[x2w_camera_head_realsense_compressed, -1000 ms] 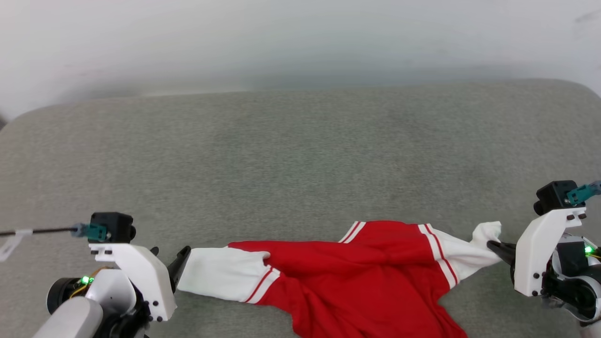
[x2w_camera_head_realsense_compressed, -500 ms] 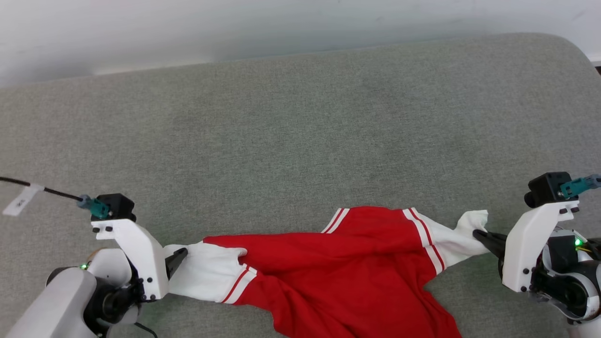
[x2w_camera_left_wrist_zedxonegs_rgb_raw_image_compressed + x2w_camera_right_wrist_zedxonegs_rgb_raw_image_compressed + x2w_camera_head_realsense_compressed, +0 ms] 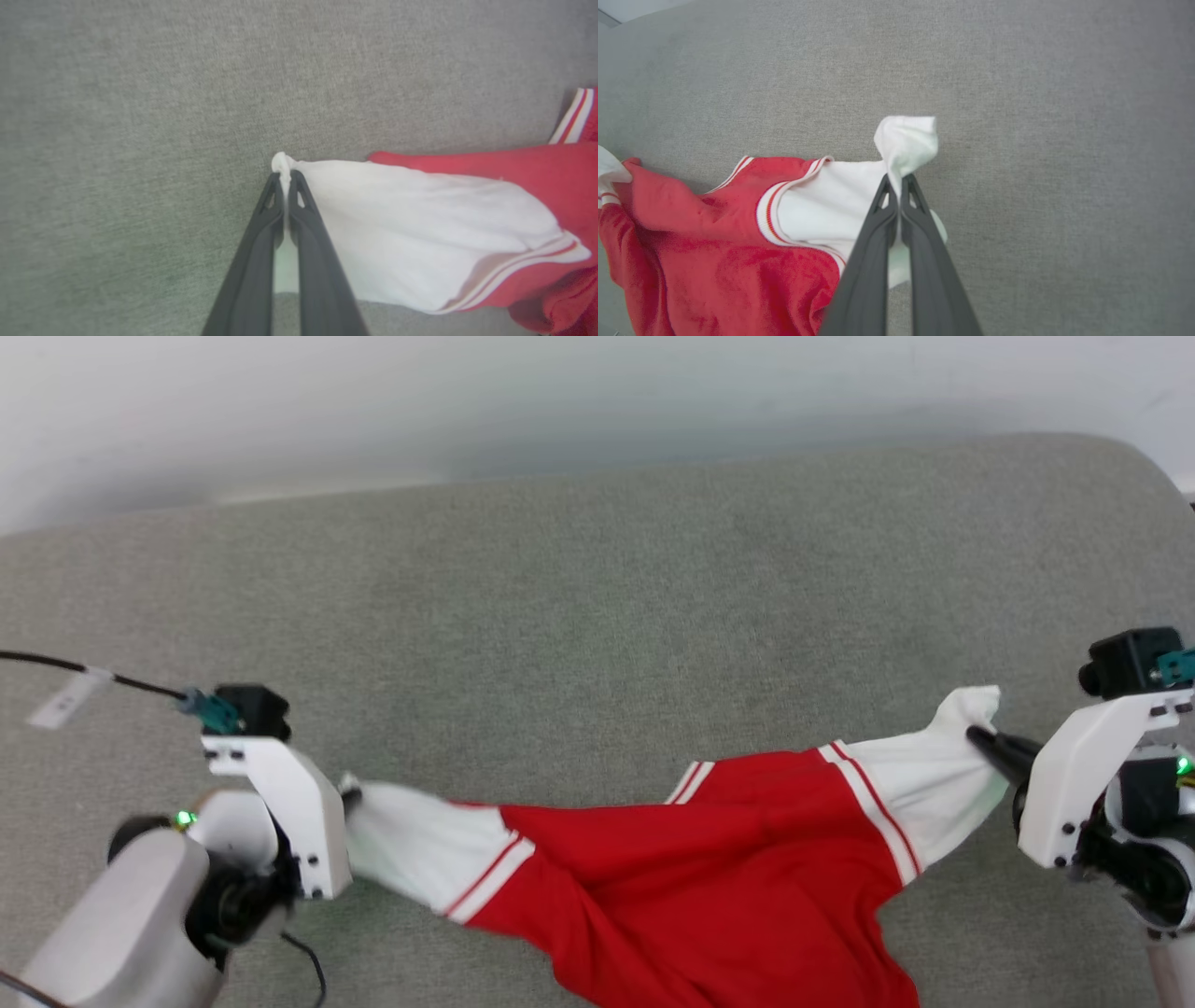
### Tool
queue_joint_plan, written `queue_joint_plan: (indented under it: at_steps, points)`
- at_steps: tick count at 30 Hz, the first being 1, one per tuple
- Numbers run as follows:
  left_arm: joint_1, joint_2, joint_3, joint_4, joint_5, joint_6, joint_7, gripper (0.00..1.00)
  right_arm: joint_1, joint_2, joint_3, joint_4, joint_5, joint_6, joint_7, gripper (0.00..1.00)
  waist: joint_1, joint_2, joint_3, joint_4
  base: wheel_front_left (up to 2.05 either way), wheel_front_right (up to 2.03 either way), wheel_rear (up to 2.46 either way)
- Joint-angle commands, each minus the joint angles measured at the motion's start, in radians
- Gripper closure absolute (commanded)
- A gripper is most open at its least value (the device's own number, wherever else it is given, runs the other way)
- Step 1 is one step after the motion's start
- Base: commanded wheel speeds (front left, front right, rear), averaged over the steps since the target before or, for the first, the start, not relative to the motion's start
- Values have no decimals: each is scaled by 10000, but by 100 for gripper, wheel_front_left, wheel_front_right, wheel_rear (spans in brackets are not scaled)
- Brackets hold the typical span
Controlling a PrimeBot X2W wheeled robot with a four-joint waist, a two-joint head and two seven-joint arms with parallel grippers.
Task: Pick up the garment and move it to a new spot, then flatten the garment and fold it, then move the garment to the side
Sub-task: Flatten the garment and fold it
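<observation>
The bright red jersey-style T-shirt with white sleeves and red-and-white striped trim (image 3: 709,868) lies on the near part of a grey woven-fabric surface (image 3: 597,616). It is strung out between the two arms, and its red body runs off the bottom edge of the head view.

The left end effector (image 3: 285,176) has its two long dark fingers pressed together on the very tip of the white left sleeve (image 3: 411,845), with a small nub of cloth poking out past the fingertips. The right end effector (image 3: 896,181) likewise pinches the white right sleeve (image 3: 934,793) just below its cuff, which flops over above the fingertips.

Half a second ago the shirt hung slacker. The left sleeve was a broad, soft shape and the red shoulder line sagged with a fold near it. Now that sleeve is drawn into a narrow taper towards the left fingers, and the cloth between the two grips runs straighter.

The right sleeve has risen and spread, so its cuff now sits above the level of the striped collar trim (image 3: 689,782) instead of about level with it. The surface's far edge sits lower in the head view than before, so the camera itself has shifted as well.

A thin black cable with a white tag (image 3: 65,695) trails from the left wrist.
</observation>
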Motion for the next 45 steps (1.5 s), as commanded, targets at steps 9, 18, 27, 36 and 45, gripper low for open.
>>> queue_joint_plan:
  at_steps: [9,18,27,36,45]
  points:
    - [-2434,-323,459,54,1251,-191,-2393,100,-2383,-294,-79,1671,-593,-5,-1423,100,0,0,-1000,414,0,0,0]
    - [-4919,-1228,745,1720,1703,-166,-3867,100,-5250,-211,320,3223,-761,-5,-2786,100,0,0,-491,422,0,0,0]
    - [-8450,-1369,1151,3176,2379,-100,-5352,100,-9044,-194,822,4451,-887,-5,-4572,100,0,0,1031,237,0,0,0]
    - [-11487,-964,1430,3623,2854,-184,-6089,100,-12584,-237,1439,5475,-768,-5,-6167,100,0,0,2526,-10,0,0,0]
    - [-12192,-1159,1347,4105,2762,-330,-5952,100,-14018,-275,2510,6738,-31,-5,-6918,100,0,0,3568,21,0,0,0]
